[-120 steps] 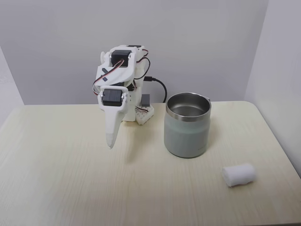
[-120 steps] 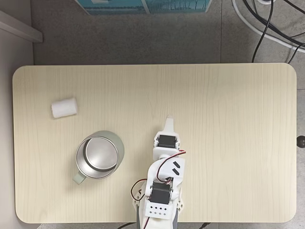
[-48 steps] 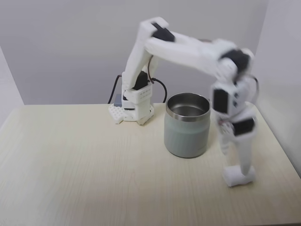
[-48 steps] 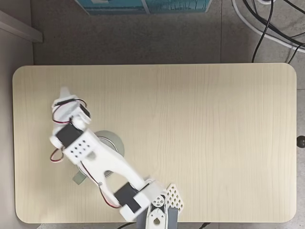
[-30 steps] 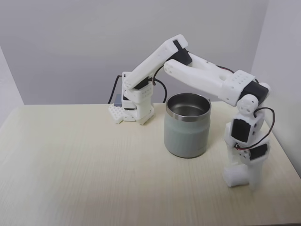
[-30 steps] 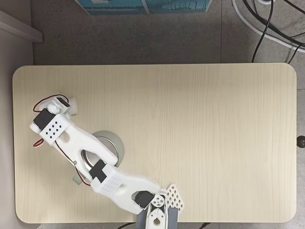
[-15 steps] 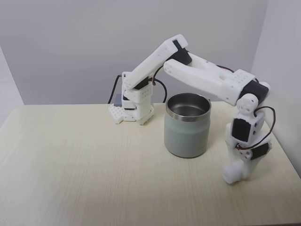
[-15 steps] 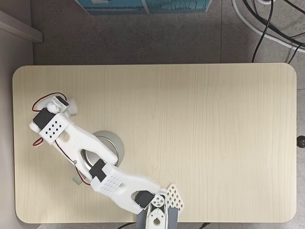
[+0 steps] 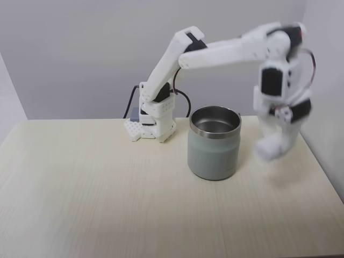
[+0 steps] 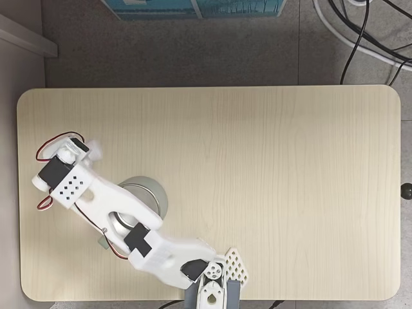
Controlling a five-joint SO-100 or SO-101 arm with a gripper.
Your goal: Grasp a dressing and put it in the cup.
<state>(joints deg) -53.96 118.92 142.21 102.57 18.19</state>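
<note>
Soft, even light filled the room, throwing only faint shadows on the counter (image 9: pixel 97 183). The arm's end and the claw (image 9: pixel 271 146) were smeared by motion blur, while the cup (image 9: pixel 213 143) stayed sharp, its steel rim gleaming mildly.

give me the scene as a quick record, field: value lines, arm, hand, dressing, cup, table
arm: raised, reaching over to the right of the cup in a fixed view, blurred by motion
hand: off the table, shut on the dressing
dressing: white blur at the hand's tip, lifted clear of the table, beside the cup, not yet over it
cup: upright on the table, steel inside looks bare
table: pale wood
</note>
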